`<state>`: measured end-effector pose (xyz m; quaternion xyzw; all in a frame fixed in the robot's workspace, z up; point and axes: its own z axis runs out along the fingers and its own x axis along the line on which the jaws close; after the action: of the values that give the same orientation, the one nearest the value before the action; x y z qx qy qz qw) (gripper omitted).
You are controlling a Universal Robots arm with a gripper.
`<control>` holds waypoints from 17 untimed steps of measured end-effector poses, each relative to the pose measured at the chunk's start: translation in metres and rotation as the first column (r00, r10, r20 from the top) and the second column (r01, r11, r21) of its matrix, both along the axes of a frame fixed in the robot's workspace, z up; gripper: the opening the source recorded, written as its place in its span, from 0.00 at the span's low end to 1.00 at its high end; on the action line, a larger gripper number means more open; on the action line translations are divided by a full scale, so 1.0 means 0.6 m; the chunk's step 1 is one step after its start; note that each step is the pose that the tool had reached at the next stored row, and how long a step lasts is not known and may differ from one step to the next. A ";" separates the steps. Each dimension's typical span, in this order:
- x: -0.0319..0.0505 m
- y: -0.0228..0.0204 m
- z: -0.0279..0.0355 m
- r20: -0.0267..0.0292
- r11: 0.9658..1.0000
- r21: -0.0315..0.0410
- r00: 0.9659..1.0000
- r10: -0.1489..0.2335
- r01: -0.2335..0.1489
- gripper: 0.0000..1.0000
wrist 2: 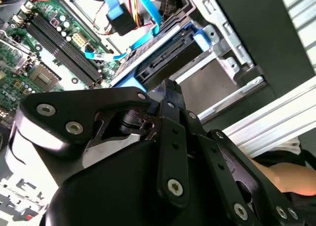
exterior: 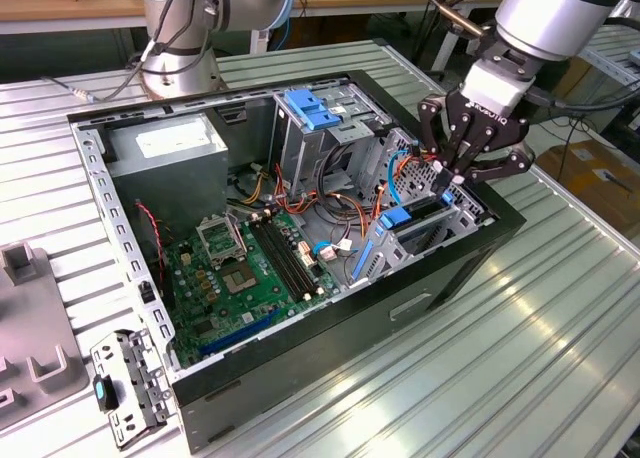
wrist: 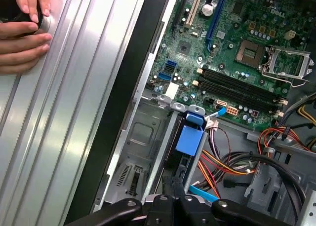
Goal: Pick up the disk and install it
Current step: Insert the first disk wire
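Note:
The disk (exterior: 412,216) lies flat in the drive bay at the corner of the open computer case (exterior: 330,348) on the exterior view's right, its blue rail and blue handle (wrist: 190,138) showing. In the second wrist view the disk (wrist 2: 165,58) is a dark slab between blue rails. My gripper (exterior: 447,181) hangs just above the disk's outer end. Its fingers (wrist 2: 170,90) are shut, tips together and resting against that end (wrist: 174,184). Nothing shows between the fingers.
Orange and blue cables (exterior: 400,173) run beside the bay, next to the motherboard (exterior: 250,268). A grey power supply (exterior: 165,143) and a blue-topped cage (exterior: 315,108) sit at the back. A person's hand (wrist: 24,23) rests on the ribbed table beside the case. A grey fixture (exterior: 30,318) and a bracket (exterior: 125,388) lie on the exterior view's left.

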<state>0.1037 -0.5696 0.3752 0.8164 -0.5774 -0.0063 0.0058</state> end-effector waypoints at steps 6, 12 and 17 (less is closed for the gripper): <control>0.006 0.0000 0.000 0.000 0.996 0.001 0.996 0.090 -0.090 0.11; 0.007 0.0001 0.001 0.000 0.990 0.002 0.990 0.143 -0.143 0.11; 0.010 0.0014 0.001 0.000 0.988 0.001 0.988 0.155 -0.155 0.11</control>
<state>0.1094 -0.5687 0.3759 0.8588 -0.5122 -0.0063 0.0058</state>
